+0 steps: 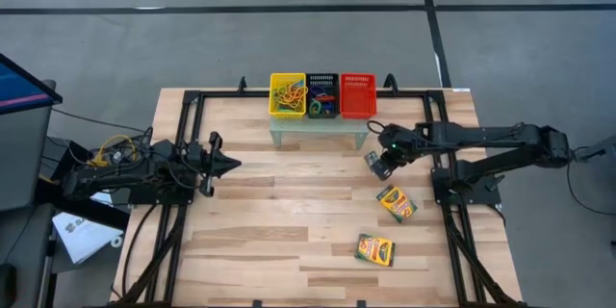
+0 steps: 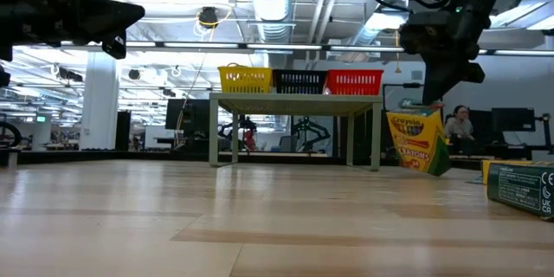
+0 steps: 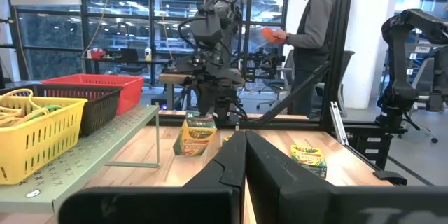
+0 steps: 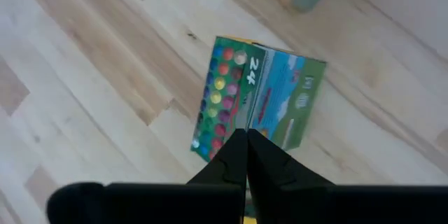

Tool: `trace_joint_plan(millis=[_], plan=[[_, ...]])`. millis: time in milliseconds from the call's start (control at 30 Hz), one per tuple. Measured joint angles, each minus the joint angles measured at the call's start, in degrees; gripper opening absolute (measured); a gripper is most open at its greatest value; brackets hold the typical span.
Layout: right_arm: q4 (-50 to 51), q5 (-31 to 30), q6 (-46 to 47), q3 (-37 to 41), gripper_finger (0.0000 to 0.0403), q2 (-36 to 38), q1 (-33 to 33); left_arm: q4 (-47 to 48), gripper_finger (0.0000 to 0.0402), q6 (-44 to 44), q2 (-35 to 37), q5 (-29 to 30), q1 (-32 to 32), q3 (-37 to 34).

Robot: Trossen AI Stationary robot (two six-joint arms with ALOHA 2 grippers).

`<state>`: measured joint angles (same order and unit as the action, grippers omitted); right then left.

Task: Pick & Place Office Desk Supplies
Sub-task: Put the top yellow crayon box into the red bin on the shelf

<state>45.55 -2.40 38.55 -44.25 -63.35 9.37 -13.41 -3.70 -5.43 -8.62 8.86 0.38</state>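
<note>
Yellow-green crayon box (image 4: 259,98) stands tilted on the table beneath the closed, empty right gripper (image 1: 378,166); two boxes (image 1: 396,203) (image 1: 375,249) lie flat nearby, while the closed, empty left gripper (image 1: 223,166) waits at the left

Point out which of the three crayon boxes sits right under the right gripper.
The crayon box nearest the shelf, standing tilted beneath the shut right gripper. The other two boxes lie flat, farther from the baskets.
</note>
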Motion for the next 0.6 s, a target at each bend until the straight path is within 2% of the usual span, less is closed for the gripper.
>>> trace_joint_plan(millis=[600], plan=[[3.94, -4.05, -3.18, -0.02, 0.0000, 0.02, 5.83, 0.03, 0.0000, 0.00, 0.00, 0.00, 0.00, -0.01]])
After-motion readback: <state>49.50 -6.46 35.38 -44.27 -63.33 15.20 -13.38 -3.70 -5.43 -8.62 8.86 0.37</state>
